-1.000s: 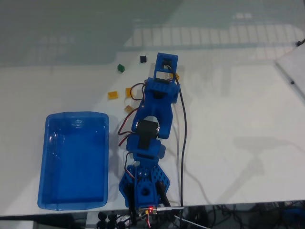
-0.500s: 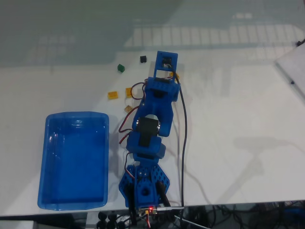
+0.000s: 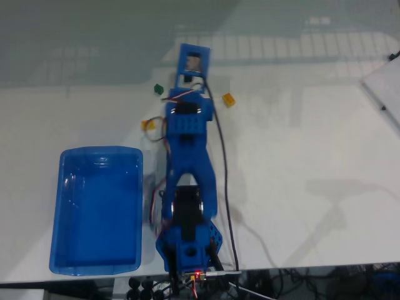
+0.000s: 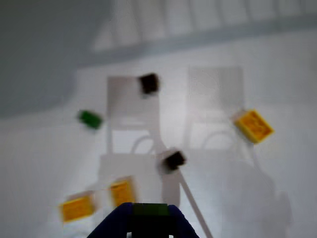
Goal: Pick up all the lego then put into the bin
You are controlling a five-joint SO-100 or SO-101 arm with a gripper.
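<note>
Arm stretched over scattered lego, bin empty, a green brick held in the gripper.

Gripper pokes in at bottom centre of the wrist view, blurred; the jaws are closed on the green brick. Same view: black brick at centre, another black brick above it, another green brick at left, yellow bricks at right and lower left. Bin sits lower left in the fixed view, well apart from the bricks. Risks, as judged: motion blur suggests a fast swing, so the gripper may knock or scatter the tiny bricks; close neighbours may get nudged. No readable writing or brands.
</note>
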